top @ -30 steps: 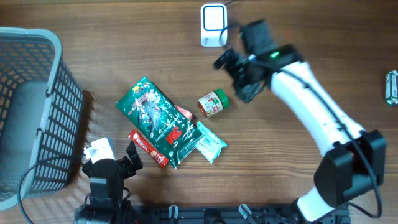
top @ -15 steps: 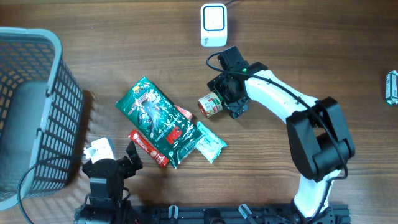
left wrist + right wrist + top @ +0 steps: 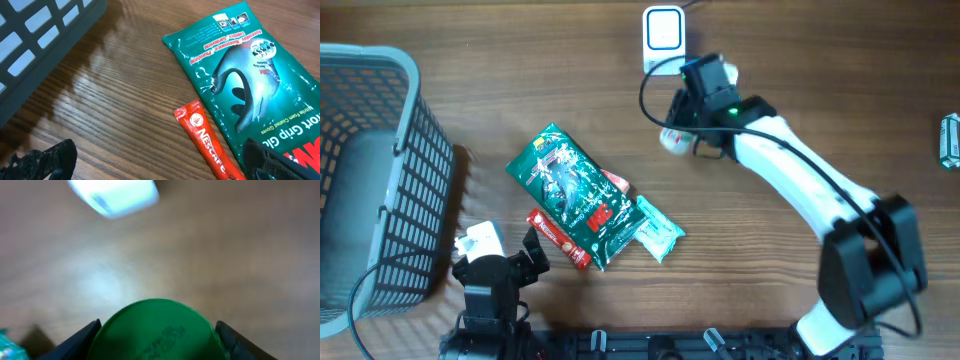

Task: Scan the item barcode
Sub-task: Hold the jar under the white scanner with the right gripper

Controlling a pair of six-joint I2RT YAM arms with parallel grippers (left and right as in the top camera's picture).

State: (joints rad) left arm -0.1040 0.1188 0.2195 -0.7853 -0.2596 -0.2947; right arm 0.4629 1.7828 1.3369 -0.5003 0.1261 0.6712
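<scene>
A small jar with a green lid (image 3: pixel 157 330) fills the bottom of the right wrist view, and both fingers press against its sides. My right gripper (image 3: pixel 684 132) is shut on this jar (image 3: pixel 673 139) and holds it just below the white barcode scanner (image 3: pixel 663 40). The scanner (image 3: pixel 112 195) shows as a white blur ahead of the lid. My left gripper (image 3: pixel 505 262) rests open near the table's front edge, left of the packets. Nothing lies between its fingers (image 3: pixel 45 160).
A green glove pack (image 3: pixel 575 195), a red Nescafe stick (image 3: pixel 558 238) and a pale teal packet (image 3: pixel 658 230) lie together at centre left. A grey plastic basket (image 3: pixel 370 170) stands at the far left. A small item (image 3: pixel 949 140) lies at the right edge.
My right gripper came down onto the jar, closed on it and carried it up toward the scanner. The left arm has not moved.
</scene>
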